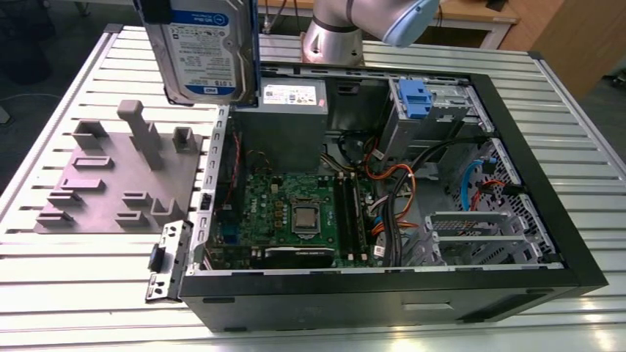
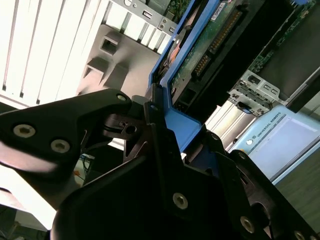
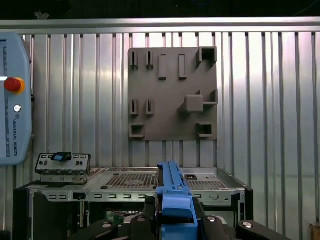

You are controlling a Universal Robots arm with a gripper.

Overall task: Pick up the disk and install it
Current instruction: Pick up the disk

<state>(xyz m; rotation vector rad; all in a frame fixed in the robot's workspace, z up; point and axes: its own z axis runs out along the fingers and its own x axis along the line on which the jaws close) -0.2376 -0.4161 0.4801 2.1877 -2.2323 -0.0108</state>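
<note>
Disk (image 1: 207,51) up off the table (image 1: 78,293), gripped – the pick looks done, the install not yet begun.

In both wrist views the tool (image 3: 174,224) is clamped tight on the disk's blue end tab, a jaw on either side. In the exterior view the disk hangs upright high at the exterior view's left, label outward, above the grey fixture plate (image 1: 108,176) and the far left corner of the open computer case (image 1: 323,301). I'd judge the next move calls for a carry across to the empty drive cage, lower right of the frame – and for squaring the blue rails to the slot before any push.
</note>
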